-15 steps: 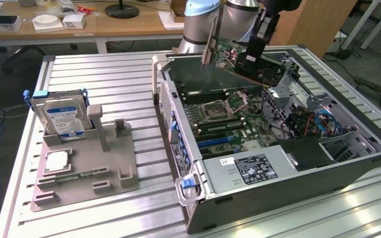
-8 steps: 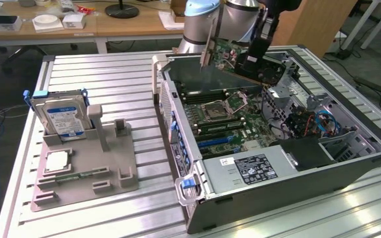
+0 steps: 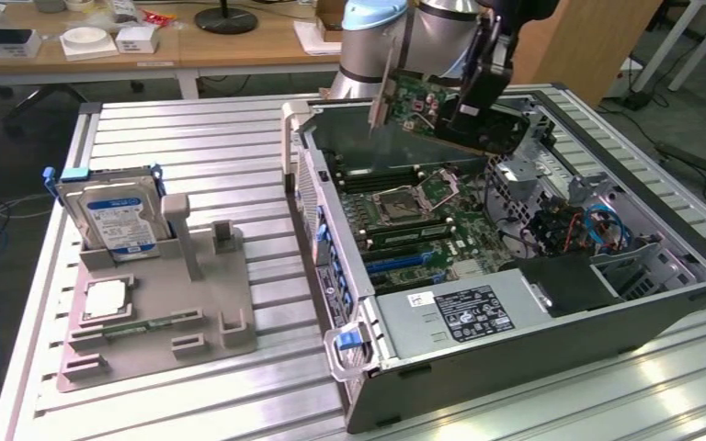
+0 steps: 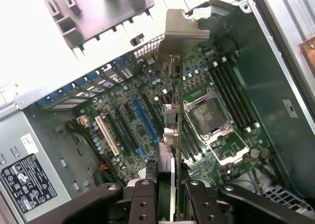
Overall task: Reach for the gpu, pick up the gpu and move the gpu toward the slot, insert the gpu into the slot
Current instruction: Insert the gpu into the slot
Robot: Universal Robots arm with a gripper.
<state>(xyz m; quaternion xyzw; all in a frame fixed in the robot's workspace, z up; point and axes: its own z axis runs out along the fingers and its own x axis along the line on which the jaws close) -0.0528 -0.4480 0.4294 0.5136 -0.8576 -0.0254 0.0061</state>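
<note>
My gripper [image 3: 473,103] is shut on the gpu [image 3: 417,99], a green circuit card with a silver end bracket [image 3: 381,87]. It hangs tilted in the air above the rear part of the open computer case [image 3: 537,340]. In the wrist view the gpu [image 4: 173,111] runs edge-on away from my gripper [image 4: 171,199], its bracket [image 4: 184,29] at the far end over the case wall. The blue slot [image 4: 145,119] lies on the motherboard just beside the card's line, well below it. In the exterior view the blue slot [image 3: 403,262] sits near the motherboard's front.
A grey fixture tray [image 3: 206,312] on the slatted metal table [image 3: 194,147] holds a hard drive [image 3: 114,216] upright, a processor chip [image 3: 106,296] and a memory stick [image 3: 144,323]. Inside the case are the CPU socket [image 3: 399,204], power supply [image 3: 470,308] and cables [image 3: 586,230].
</note>
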